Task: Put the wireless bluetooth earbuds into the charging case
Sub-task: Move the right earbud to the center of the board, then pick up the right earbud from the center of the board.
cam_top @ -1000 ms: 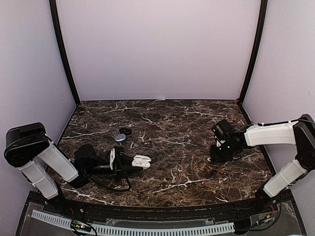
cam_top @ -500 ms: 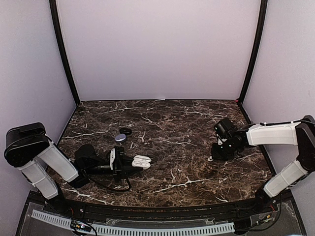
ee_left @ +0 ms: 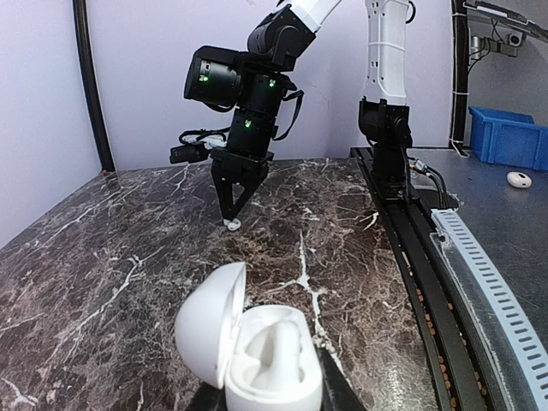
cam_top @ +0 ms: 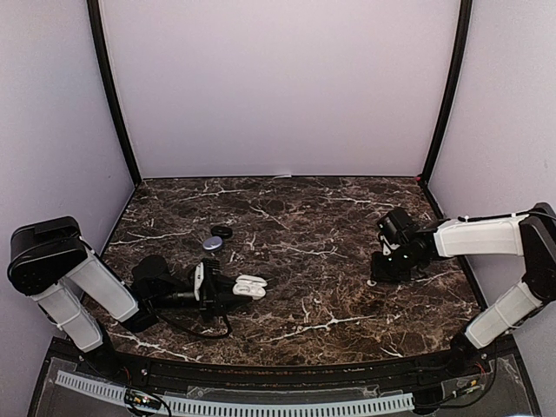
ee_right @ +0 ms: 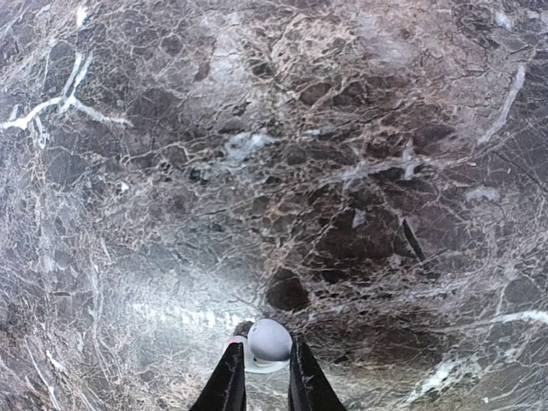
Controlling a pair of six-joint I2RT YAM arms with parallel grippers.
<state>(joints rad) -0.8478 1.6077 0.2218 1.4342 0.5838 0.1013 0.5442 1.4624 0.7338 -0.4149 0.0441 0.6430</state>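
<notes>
While my right claw (ee_right: 264, 360) pinches one white earbud (ee_right: 269, 341) close to the table (cam_top: 304, 217) near its right edge, my left claw (cam_top: 231, 291) clamps the white charging case (ee_left: 257, 355), lid open, toward the near-left corner. Also present: black ring (cam_top: 222, 232), behind the case.

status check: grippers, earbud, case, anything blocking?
Left gripper shut on open white charging case. Right gripper pinching a white earbud, far right of case. Black ring, grey disc beyond case, off the line.
</notes>
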